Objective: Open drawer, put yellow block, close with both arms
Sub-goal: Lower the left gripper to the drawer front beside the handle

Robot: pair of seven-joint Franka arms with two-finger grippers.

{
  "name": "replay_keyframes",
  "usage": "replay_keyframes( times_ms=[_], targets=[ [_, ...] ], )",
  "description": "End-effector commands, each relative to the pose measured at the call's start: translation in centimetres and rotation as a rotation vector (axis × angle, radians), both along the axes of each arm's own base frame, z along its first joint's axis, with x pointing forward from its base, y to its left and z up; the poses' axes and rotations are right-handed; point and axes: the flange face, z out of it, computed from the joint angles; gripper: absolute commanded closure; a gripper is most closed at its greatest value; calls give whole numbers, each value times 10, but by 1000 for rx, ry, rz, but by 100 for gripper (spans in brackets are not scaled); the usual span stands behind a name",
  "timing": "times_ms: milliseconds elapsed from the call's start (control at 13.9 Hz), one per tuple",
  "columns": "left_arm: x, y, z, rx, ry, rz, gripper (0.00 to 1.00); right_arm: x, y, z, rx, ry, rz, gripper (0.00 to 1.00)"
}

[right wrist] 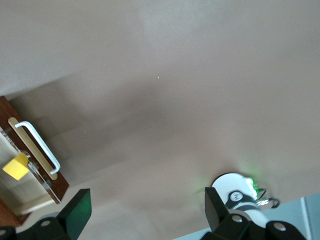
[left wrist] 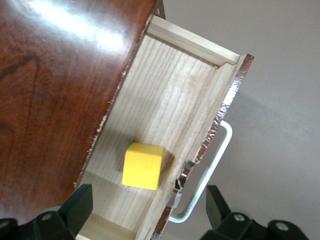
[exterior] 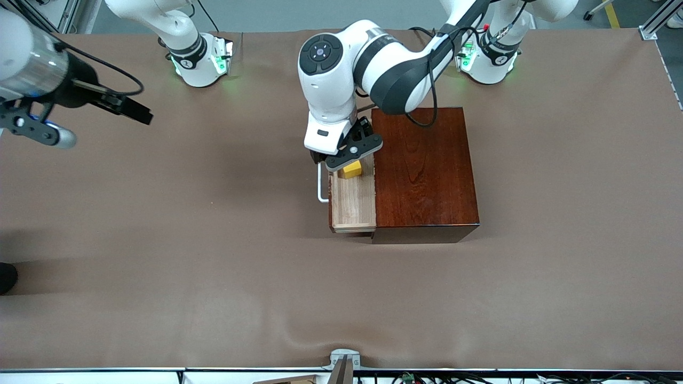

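The drawer (exterior: 355,205) stands pulled out of the reddish-brown wooden box (exterior: 421,170) toward the right arm's end of the table, its white handle (exterior: 320,184) in front. The yellow block (exterior: 352,169) lies on the drawer's pale floor at the end farther from the front camera. My left gripper (exterior: 349,154) hangs open just over it. In the left wrist view the block (left wrist: 143,165) rests free on the drawer floor (left wrist: 175,100), and the fingers (left wrist: 80,205) stand wide apart without touching it. My right gripper (exterior: 140,112) waits open, raised over the table's right-arm end, holding nothing (right wrist: 147,205).
The brown cloth-covered table (exterior: 213,256) spreads around the box. Both arm bases (exterior: 205,61) (exterior: 488,58) glow green along the table's edge farthest from the front camera. The right wrist view shows the drawer's handle (right wrist: 37,145) and the block (right wrist: 16,166) from a distance.
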Motion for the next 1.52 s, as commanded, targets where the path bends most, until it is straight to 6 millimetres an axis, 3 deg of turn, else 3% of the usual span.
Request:
replay_keyframes(
  times_ms=[0,361,866,1083,1444],
  targets=[
    [-6,-21,-7,-24,-40,40,0,-4,-27,1,18,-1,73,0],
    [-20,-60,-10,-112,-89,118,0,-8,-53,-1,12,-14,174,0],
    [-39,-107,-52,-237,-176,384,0,-3,-99,-1,64,-28,214,0],
    [-39,-114,-77,-243,-189,460,0,-8,-91,7,46,-43,252,0],
    [-39,-114,-97,-214,-216,547,0,-10,-114,6,37,-61,311,0]
  ],
)
